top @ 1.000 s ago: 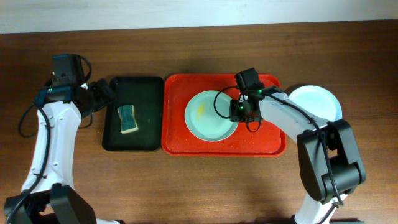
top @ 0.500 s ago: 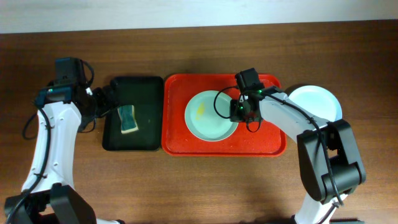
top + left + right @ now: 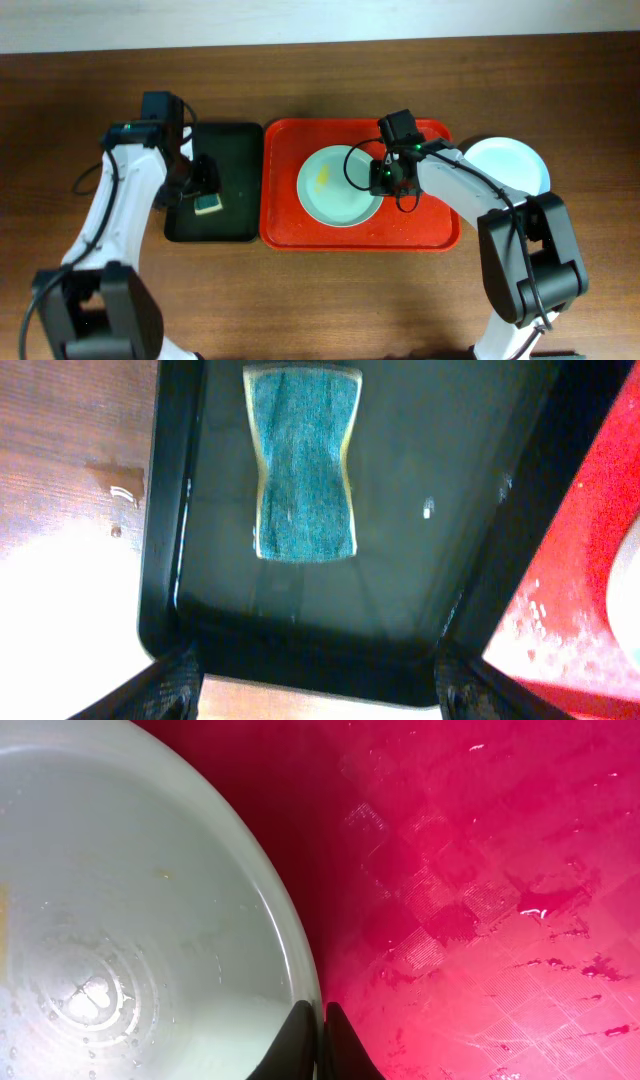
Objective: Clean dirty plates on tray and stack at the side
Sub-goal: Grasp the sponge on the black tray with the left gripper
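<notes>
A pale mint green plate [image 3: 335, 188] with a small yellow smear lies on the red tray [image 3: 430, 235]. My right gripper [image 3: 383, 180] is shut on this plate's right rim; the wrist view shows the fingers [image 3: 319, 1042] pinching the rim of the plate [image 3: 120, 920] over the tray [image 3: 480, 870]. A white plate [image 3: 510, 165] lies on the table right of the tray. My left gripper [image 3: 203, 180] is open above the teal sponge [image 3: 302, 463] in the black tray [image 3: 440, 470].
The black tray [image 3: 235, 215] sits left of the red tray, touching it. The sponge [image 3: 208, 205] lies in its lower middle, partly hidden by my left gripper. Bare wooden table lies in front and to both sides. A water spot [image 3: 120, 480] marks the wood.
My left arm has swung right from the table's left side to over the black tray and its sponge. The right arm and the green plate have not moved.
</notes>
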Robot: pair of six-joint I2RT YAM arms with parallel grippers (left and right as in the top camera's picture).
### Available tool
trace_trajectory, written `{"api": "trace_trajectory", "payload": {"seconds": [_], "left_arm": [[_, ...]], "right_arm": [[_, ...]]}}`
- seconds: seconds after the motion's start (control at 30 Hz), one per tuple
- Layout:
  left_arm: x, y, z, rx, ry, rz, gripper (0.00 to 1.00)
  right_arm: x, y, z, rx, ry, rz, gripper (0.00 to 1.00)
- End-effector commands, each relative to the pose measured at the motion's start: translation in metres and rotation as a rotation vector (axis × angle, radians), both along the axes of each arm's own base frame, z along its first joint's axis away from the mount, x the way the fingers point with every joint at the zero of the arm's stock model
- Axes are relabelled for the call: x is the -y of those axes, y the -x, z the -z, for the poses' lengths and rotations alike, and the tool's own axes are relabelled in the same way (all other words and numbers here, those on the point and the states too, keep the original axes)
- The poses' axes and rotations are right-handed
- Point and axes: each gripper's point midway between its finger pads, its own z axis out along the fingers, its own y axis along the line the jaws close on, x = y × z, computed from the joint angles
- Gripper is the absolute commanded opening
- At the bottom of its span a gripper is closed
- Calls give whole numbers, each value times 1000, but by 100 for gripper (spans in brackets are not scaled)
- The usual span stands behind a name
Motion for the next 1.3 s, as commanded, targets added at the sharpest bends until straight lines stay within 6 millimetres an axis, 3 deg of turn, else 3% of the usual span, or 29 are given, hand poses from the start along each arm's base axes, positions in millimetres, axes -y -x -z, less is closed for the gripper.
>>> {"api": "trace_trajectory", "payload": {"seconds": [0.0,0.13,0.17,0.33,0.53,0.63,1.0,1.27], "left_arm": [[-2,-23,18,-51,-10,23,71],[-2,-39,39,-41,-7,22,60],[-2,-45,43,-24,-8,23,52],[-5,-64,45,45,-27,20,35],[-6,-55,54,7,-27,20,37],[-15,-50,64,-2,-82,13,39],[-16,-46,70,-10,-87,13,34],[-16,-39,96,2,-87,13,32]], "right_arm": [[6,5,7,-13,37,12,4],[6,5,7,-16,38,12,4],[6,5,7,-16,38,11,4],[6,5,7,-16,38,11,4],[6,5,7,-16,38,11,4],[6,5,7,-16,38,11,4],[6,5,7,-16,38,11,4],[6,5,7,-16,38,11,4]]}}
